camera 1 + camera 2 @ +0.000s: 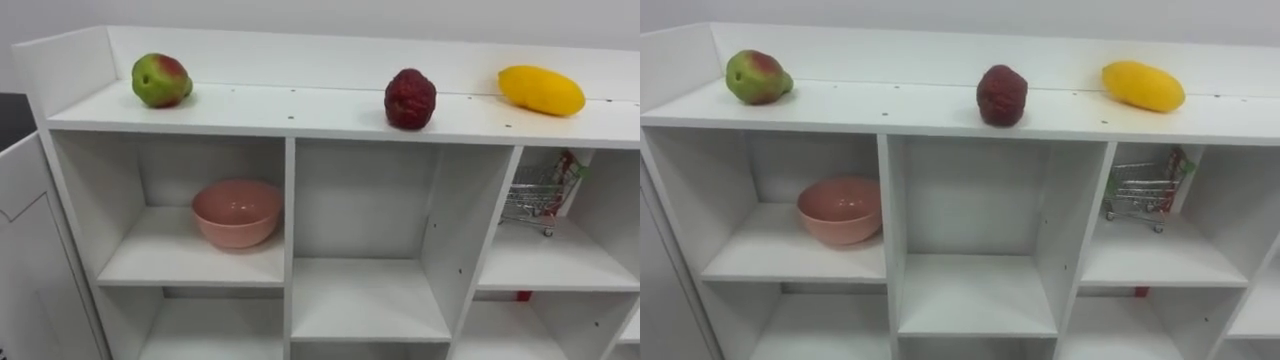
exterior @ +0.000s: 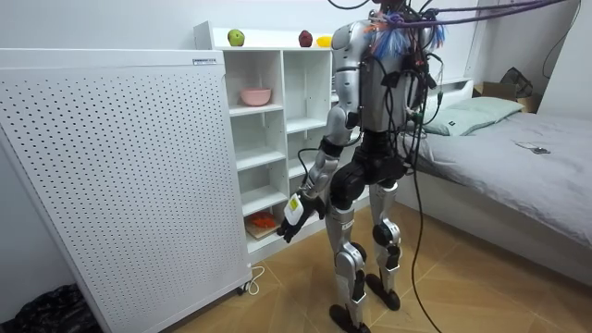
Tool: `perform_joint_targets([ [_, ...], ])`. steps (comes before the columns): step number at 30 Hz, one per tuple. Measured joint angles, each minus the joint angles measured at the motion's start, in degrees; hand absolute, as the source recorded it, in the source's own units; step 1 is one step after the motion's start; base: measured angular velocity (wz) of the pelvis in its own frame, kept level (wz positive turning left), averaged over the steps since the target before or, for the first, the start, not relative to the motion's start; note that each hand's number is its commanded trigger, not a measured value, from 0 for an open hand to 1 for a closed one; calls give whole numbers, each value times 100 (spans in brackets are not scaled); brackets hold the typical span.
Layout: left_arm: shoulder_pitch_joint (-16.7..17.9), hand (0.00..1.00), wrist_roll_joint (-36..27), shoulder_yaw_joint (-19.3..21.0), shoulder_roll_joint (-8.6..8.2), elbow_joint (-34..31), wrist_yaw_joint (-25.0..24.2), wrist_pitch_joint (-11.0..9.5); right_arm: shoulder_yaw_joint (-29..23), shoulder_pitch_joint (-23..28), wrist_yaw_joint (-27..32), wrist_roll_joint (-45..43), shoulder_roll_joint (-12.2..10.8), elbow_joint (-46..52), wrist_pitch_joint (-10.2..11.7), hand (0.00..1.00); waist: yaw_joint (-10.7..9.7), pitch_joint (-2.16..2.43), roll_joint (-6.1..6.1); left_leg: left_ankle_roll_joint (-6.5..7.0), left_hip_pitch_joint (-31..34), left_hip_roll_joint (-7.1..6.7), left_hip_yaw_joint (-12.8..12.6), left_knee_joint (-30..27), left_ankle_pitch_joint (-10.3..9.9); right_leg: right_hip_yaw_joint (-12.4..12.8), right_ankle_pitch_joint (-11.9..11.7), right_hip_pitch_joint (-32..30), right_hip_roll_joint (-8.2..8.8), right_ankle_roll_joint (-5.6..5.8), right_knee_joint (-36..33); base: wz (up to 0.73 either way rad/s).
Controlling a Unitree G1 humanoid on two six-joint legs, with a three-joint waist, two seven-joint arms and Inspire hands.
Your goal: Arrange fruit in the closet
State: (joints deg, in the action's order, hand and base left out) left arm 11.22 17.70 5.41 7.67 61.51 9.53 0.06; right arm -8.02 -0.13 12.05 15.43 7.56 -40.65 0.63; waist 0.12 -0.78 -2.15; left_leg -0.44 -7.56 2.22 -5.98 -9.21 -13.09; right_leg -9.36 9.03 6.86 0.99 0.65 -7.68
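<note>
Fruit sits atop the closet (image 1: 300, 112): pear (image 1: 160, 80), dark-red fruit (image 1: 410, 99), mango (image 1: 541, 90); left robot hand (image 2: 292, 215) hangs low, gripper open.

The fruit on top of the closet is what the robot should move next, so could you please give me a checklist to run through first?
1. Fruit in sight: ok; the green-red fruit, dark red fruit and yellow fruit lie apart on top of the closet.
2. Occupied compartments known: ok; pink bowl upper left, small shopping cart upper right.
3. Robot faces the closet: ok, by the room view.
4. Left robot hand raised to the fruit: not ok; it hangs low beside the thigh.
5. That hand free to grasp: ok; it is open.
</note>
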Motion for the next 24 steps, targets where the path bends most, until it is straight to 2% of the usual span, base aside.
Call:
perform_joint_targets([
  [2, 39, 0, 114, 0, 12, -62, 0, 44, -7, -31, 288, -147, 3, 933, 143, 0, 3, 4, 0, 0, 3, 0, 7, -7, 0, -13, 0, -1, 1, 0, 4, 0],
  [5, 149, 0, 378, 4, 9, -96, 2, 113, 2, -64, 550, -260, 2, 1797, 146, 0, 23, 22, -27, 0, 2, 0, 3, -5, 0, -4, 0, -4, 1, 0, -2, 0],
  [8, 236, 0, 585, -9, -16, -94, 5, 223, 0, -73, 701, -466, 2, 2500, 141, 0, 14, 72, -43, 0, 10, 1, -5, -7, 0, 135, 0, -44, -6, 0, -16, -4],
  [10, 277, 0, 692, -10, -30, -92, 2, 247, -2, -74, 800, -513, 3, 2971, 151, 0, 9, 76, -46, 0, 36, 1, -8, -14, 0, 137, 0, -83, -9, 0, -21, -3],
  [14, 360, 0, 843, -20, -52, -90, -3, 249, -4, -131, 1047, -661, 5, 3871, 253, 0, 14, 116, 12, 0, 63, 7, -11, -32, 1, 141, -1, -91, -10, -2, -48, 0],
  [17, 364, 0, 893, -121, -41, -68, -2, 249, 4, -355, 1139, -661, 53, 4159, 364, 0, 32, 98, 53, 1, 9, 10, -19, -35, 3, 153, -1, -69, -7, -1, -110, -2],
  [24, 343, 0, 1127, -220, -56, -88, -144, 326, 9, -591, 1291, -666, 338, 4904, 383, 0, 146, 91, 34, 2, 6, 10, 2, -36, 4, 148, -1, -72, -13, -1, -120, -1],
])
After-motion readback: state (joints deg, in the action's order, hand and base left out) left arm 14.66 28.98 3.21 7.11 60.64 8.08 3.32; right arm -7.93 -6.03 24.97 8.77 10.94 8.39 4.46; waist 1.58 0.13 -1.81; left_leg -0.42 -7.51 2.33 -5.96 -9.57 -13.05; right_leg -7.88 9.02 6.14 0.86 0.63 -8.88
